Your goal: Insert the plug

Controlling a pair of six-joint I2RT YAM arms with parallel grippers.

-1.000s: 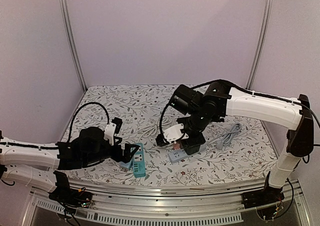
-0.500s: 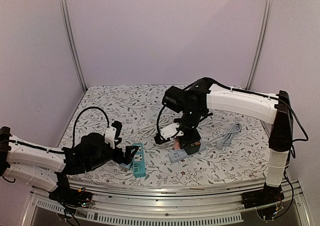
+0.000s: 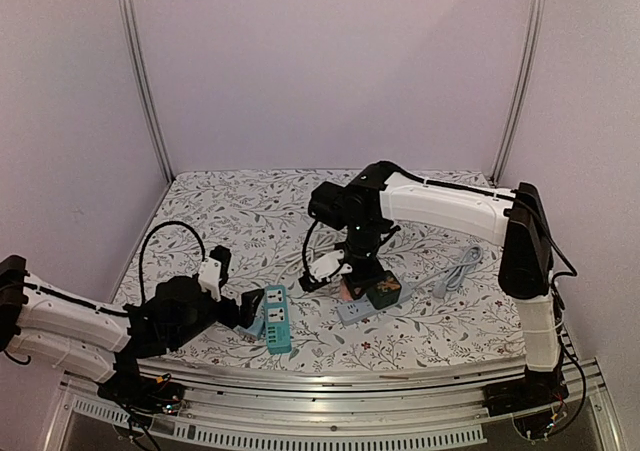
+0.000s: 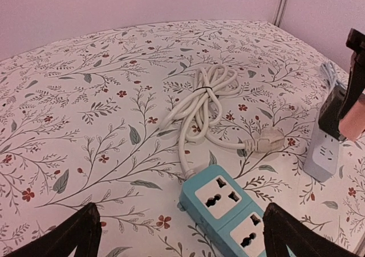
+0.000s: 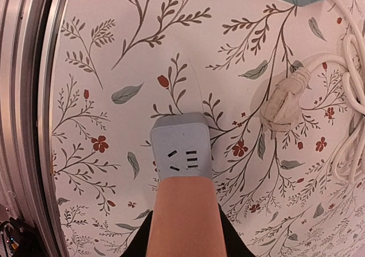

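My right gripper (image 3: 352, 277) (image 5: 185, 231) is shut on a salmon-pink plug (image 5: 183, 211) (image 3: 349, 291). It holds the plug upright over the grey power strip (image 5: 179, 146) (image 3: 350, 313), covering the strip's near part. One socket of the strip shows just beyond the plug. My left gripper (image 3: 250, 314) (image 4: 181, 237) stands open, level with the far end of the teal power strip (image 4: 228, 205) (image 3: 276, 319). Its fingers are apart from the strip, with nothing held.
A white plug (image 4: 268, 142) (image 5: 282, 106) lies on the floral cloth between the two strips, with its coiled white cord (image 4: 202, 97) behind it. A dark block (image 3: 384, 291) sits on the grey strip beside the salmon plug. A grey cable (image 3: 460, 269) trails right.
My right arm has swung left and folded in, with the gripper staying over the grey strip. The left arm has drawn back slightly to the left, still open.
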